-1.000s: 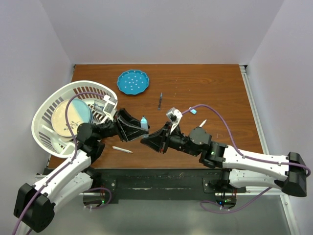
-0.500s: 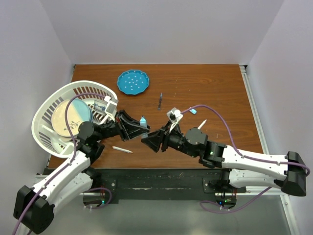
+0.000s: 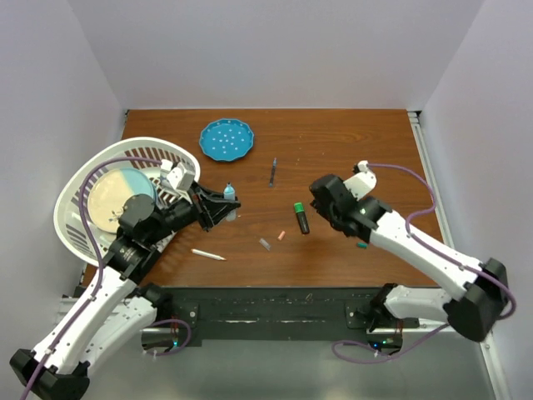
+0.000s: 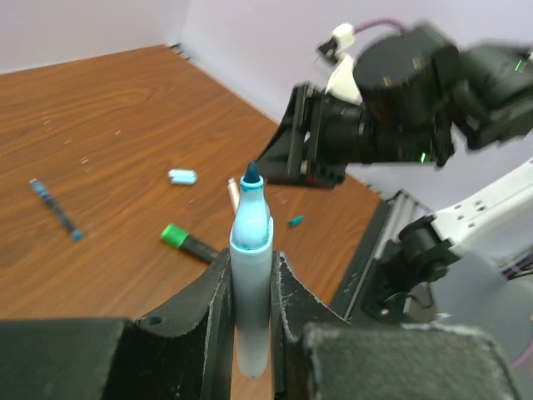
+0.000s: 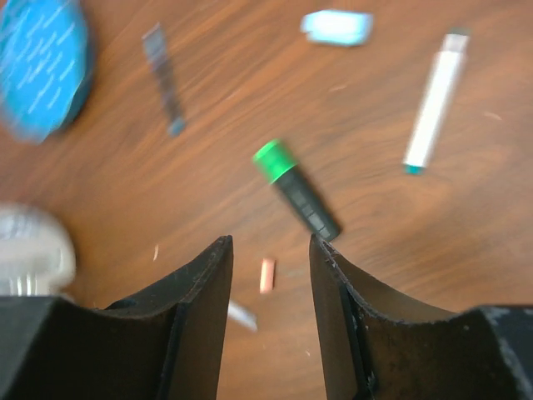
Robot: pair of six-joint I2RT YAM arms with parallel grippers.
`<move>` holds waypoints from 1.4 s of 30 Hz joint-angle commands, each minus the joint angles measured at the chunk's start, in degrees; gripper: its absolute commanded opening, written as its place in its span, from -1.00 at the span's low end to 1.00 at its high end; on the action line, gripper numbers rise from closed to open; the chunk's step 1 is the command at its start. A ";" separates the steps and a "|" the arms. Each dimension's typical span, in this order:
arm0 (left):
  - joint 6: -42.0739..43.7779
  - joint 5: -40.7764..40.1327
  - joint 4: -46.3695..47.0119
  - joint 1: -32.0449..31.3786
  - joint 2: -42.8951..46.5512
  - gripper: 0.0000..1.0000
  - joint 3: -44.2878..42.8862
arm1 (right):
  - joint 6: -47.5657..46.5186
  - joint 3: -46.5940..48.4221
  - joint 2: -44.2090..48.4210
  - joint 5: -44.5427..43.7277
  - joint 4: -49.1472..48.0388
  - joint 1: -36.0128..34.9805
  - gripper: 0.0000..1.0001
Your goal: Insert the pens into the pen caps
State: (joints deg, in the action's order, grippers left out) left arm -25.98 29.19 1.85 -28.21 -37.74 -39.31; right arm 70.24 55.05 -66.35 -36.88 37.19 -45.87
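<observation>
Where the left gripper (image 4: 250,265) reaches out from beside the white basket (image 3: 83,179), its fingers are pinched tight on a light blue pen (image 4: 251,225). The pen stands upright between them, its dark teal tip bare and pointing away from the wrist.

Right gripper (image 5: 268,243): fingers spread apart, nothing between them. It hangs over the middle of the table (image 3: 375,142), looking down on loose parts.

Below the right gripper:
- dark pen with a green end (image 5: 296,187), lying flat at a slant, just off the right finger's tip
- pink cap (image 5: 266,275), small, on the wood between the two fingers
- grey cap (image 5: 241,315), near the pink one, partly hidden by the left finger
- light blue cap (image 5: 337,27), farther off, on its side
- white pen (image 5: 433,100), teal tip, lying close to the light blue cap
- slim dark pen (image 5: 162,79), lying alone near the blue plate (image 5: 42,62)

From above, a second white pen (image 3: 207,254) lies near the table's front edge, under the left arm. The basket holds a tan and blue dish; I cannot make out more inside it.
</observation>
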 commanded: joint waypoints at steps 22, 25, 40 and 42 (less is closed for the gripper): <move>9.28 -1.77 -6.68 -0.01 2.05 -1.00 1.43 | 42.35 28.71 -40.08 11.66 21.97 25.56 0.15; 9.28 -1.24 -6.16 -0.01 2.05 -1.00 1.60 | 44.02 30.64 -41.75 11.66 22.92 25.83 0.15; 9.89 0.17 -5.10 -0.01 2.32 -1.00 1.69 | 46.13 37.15 -49.84 15.61 25.21 28.29 0.18; 9.98 0.08 -5.10 -0.01 2.32 -1.00 1.69 | 46.22 37.41 -50.54 15.79 25.21 28.55 0.18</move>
State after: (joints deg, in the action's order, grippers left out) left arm -17.30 28.32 -6.46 -28.21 -36.03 -37.69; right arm 112.14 90.32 -116.27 -20.99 60.29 -18.22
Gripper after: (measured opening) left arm 0.209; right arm 0.593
